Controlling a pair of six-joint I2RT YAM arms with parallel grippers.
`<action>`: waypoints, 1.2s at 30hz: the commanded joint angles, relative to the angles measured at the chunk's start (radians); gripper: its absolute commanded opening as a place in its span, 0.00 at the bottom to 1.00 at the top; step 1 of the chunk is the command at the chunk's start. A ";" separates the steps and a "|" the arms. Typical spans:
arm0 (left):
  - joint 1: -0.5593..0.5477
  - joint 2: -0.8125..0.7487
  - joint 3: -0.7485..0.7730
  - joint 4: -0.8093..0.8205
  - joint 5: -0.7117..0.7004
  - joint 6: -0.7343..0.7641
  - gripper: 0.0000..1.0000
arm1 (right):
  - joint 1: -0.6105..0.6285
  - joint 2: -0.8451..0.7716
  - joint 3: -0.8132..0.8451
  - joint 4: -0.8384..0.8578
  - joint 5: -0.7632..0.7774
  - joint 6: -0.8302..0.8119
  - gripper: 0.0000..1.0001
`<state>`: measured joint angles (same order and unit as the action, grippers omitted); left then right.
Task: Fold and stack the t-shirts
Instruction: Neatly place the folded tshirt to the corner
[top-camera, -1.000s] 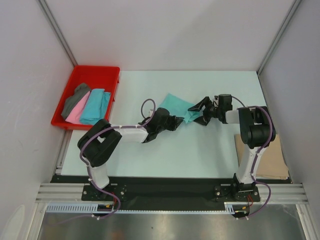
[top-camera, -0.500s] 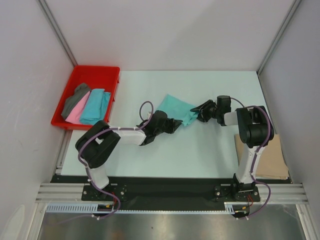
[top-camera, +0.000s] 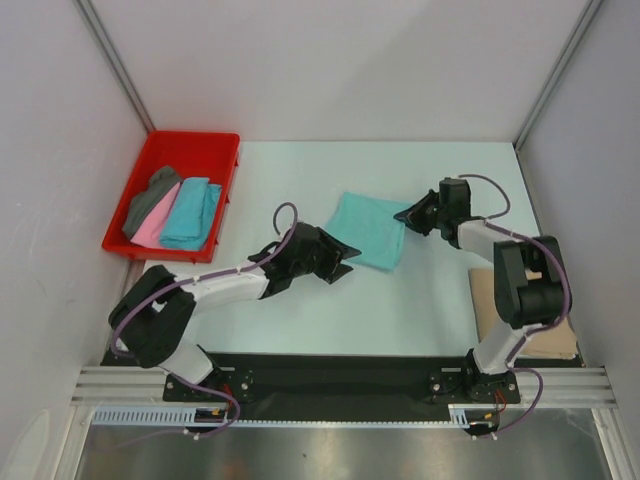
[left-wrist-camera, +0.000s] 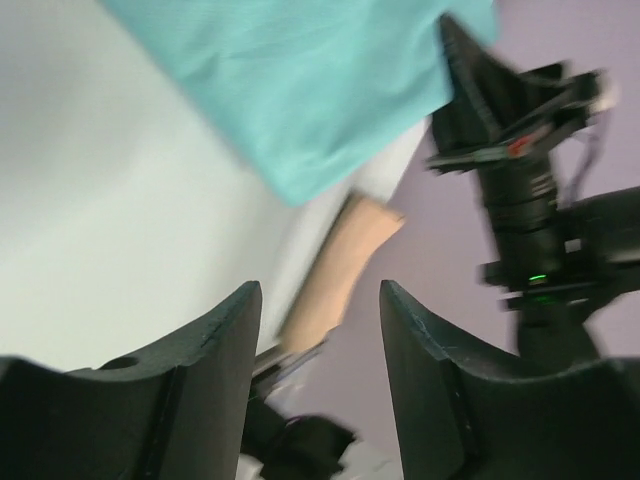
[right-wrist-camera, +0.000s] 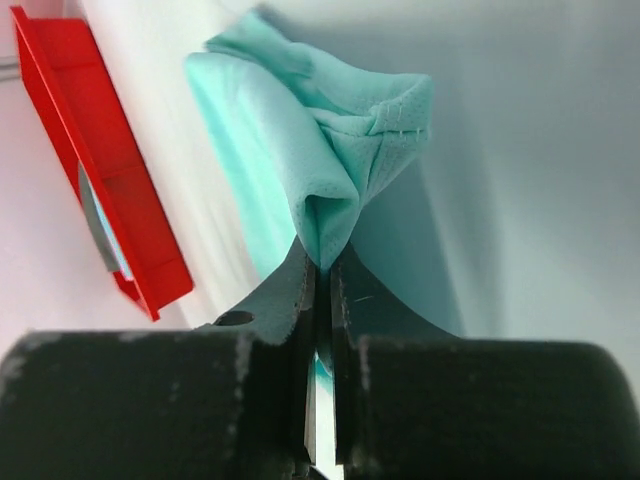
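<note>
A mint green t-shirt (top-camera: 367, 243) lies partly folded in the middle of the table. My right gripper (top-camera: 404, 216) is shut on a bunched fold at its right corner (right-wrist-camera: 323, 262), and the cloth (right-wrist-camera: 320, 150) stands up from the jaws. My left gripper (top-camera: 350, 260) sits just off the shirt's left near edge, open with nothing between its fingers (left-wrist-camera: 225, 335); the shirt (left-wrist-camera: 300, 90) lies ahead of them. Dark grey (top-camera: 150, 198), pink (top-camera: 152, 224) and turquoise (top-camera: 190, 212) t-shirts lie in the tray. A tan t-shirt (top-camera: 528, 312) lies by the right arm's base.
The red tray (top-camera: 190, 148) stands at the far left of the table, with its side (right-wrist-camera: 90, 170) also in the right wrist view. White walls close in the back and both sides. The tan t-shirt (left-wrist-camera: 345, 258) also shows past my left fingers.
My left gripper opened, let go of the mint green t-shirt and drew back. My right gripper shut on the shirt's right corner, and the cloth now lies flatter.
</note>
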<state>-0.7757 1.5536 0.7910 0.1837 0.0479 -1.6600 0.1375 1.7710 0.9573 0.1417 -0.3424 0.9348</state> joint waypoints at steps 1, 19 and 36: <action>0.001 -0.089 0.056 -0.173 0.101 0.291 0.56 | -0.001 -0.155 -0.011 -0.178 0.169 -0.113 0.00; 0.021 -0.323 -0.016 -0.331 0.484 0.786 0.54 | -0.157 -0.619 -0.065 -0.737 0.755 -0.142 0.00; 0.084 -0.346 -0.041 -0.349 0.603 0.830 0.53 | -0.256 -0.706 0.063 -0.867 0.898 -0.182 0.00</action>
<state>-0.7048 1.2228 0.7479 -0.1837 0.6052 -0.8619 -0.0929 1.0771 0.9451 -0.7361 0.4870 0.7883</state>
